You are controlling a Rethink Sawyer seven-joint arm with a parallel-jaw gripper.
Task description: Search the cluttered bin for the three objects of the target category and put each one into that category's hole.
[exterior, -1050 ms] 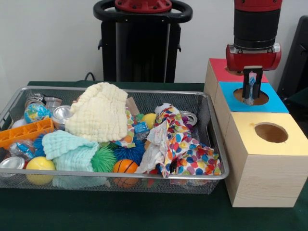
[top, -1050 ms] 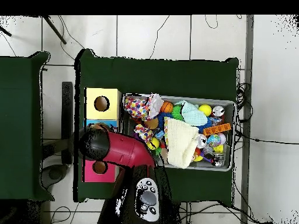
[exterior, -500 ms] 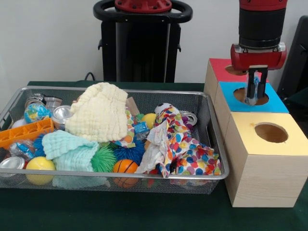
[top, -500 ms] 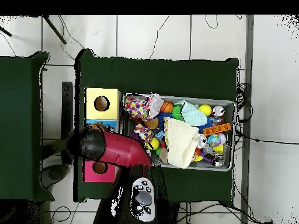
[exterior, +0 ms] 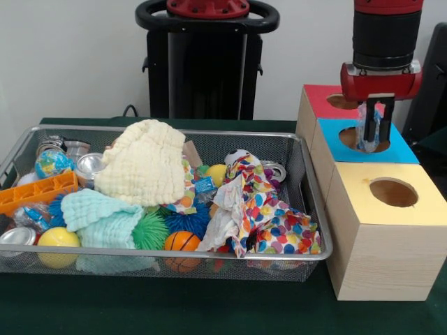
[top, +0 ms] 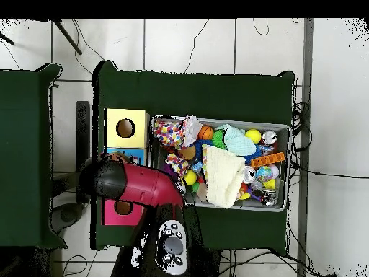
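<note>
Arm upright over the blue box, claw pinching a crinkly clear item above its hole.

The red-and-black arm (exterior: 386,42) hangs straight down, its claw (exterior: 372,132) closed on a small clear plastic item (exterior: 366,131) right above the round hole (exterior: 362,139) in the blue box (exterior: 401,150). In the overhead view the arm's red shell (top: 137,184) covers that box. Three wooden boxes stand in a row, touching: red (exterior: 316,101) at 12 o'clock of the blue one, yellow (exterior: 380,230) at 6. At 9 o'clock of the boxes a wire-mesh bin (exterior: 157,258) sits on the green tabletop (exterior: 209,307), heaped with soft cloths: a cream waffle one (exterior: 143,164), a mint one (exterior: 98,216), a spotted one (exterior: 269,220). Among them lie a spiky green ball (exterior: 150,232), a small basketball (exterior: 181,242), a smooth yellow ball (exterior: 58,239), shiny cans (exterior: 89,166) and an orange block (exterior: 38,192).
</note>
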